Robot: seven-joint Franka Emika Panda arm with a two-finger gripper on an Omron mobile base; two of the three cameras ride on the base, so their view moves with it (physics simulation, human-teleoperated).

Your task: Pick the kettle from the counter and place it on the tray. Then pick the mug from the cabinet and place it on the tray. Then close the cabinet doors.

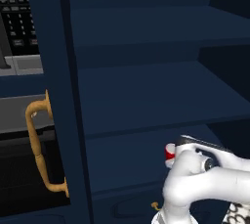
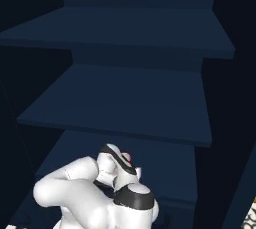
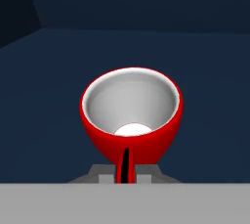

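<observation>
On the lowest visible shelf of the cabinet [image 1: 146, 100], the mug [image 3: 131, 115] is sitting upright with the pincer [image 3: 126, 171] closed tight on its handle. The mug should be lifting straight up a little, then drawing back level out of the shelf opening, staying clear of the shelf above and the open cabinet door [image 1: 53, 91].

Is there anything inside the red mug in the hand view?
No, the mug shows a bare white inside, open toward the camera.
</observation>
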